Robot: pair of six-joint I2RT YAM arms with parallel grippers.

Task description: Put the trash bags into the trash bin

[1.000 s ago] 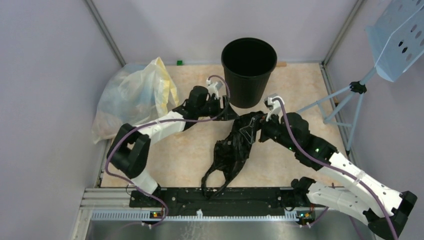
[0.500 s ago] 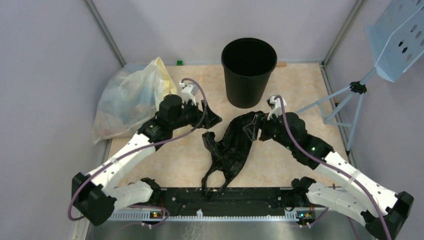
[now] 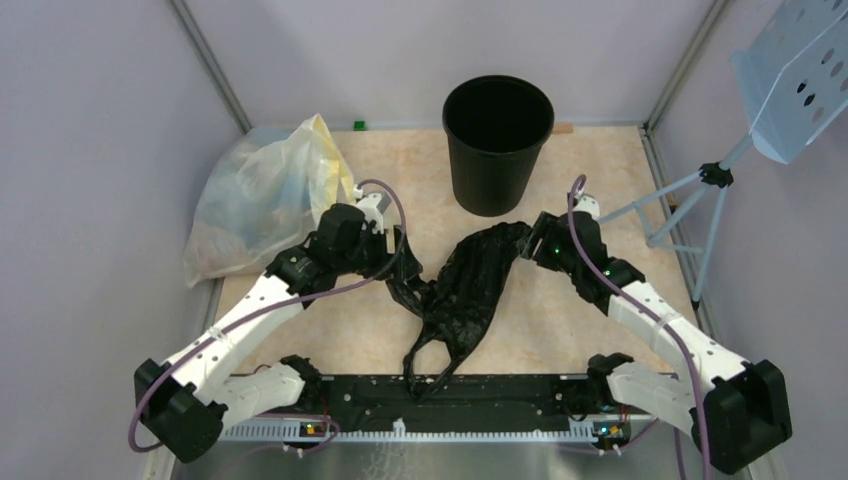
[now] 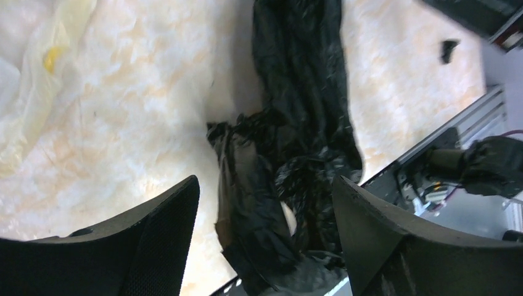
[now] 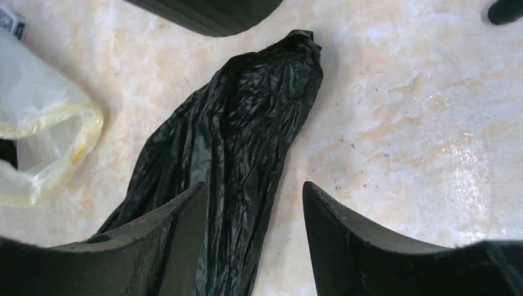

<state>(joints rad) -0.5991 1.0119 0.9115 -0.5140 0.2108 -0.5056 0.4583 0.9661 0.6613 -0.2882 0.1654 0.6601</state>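
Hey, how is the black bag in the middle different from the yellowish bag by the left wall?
The black bag is opaque and glossy; the yellowish bag is translucent, contents showing through. The black bag lies flat and stretched out mid-table; the yellowish bag bulges in the far-left corner. Both are crinkly plastic and sit outside the bin.

The left arm (image 3: pixel 250 305) is being held stretched low from the near left toward the centre, and the left gripper (image 3: pixel 402 268) is being pointed rightward with its jaws spread wide. The right arm (image 3: pixel 650 310) is being held reaching leftward and far, the right gripper (image 3: pixel 524 246) likewise being held open.
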